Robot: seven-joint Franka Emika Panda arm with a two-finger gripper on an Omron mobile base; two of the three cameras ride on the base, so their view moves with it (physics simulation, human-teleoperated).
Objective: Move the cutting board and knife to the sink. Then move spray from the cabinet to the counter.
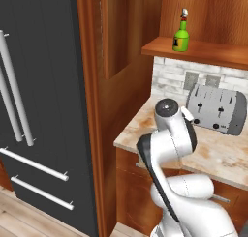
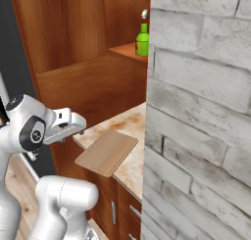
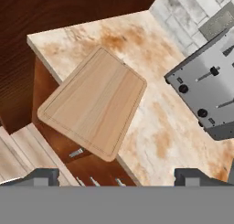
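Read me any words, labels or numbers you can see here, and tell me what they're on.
None can be read.
Spray: dark label, too small and blurred to read.
Toaster: knobs and levers, no legible markings.
Cutting board and counter: no text.

The cutting board (image 3: 93, 104) lies on the tabletop (image 3: 160, 127), overhanging its front edge, with the toaster (image 3: 208, 97) behind it by the wall and the spray (image 1: 181, 32) on the cabinet shelf (image 1: 203, 51) above
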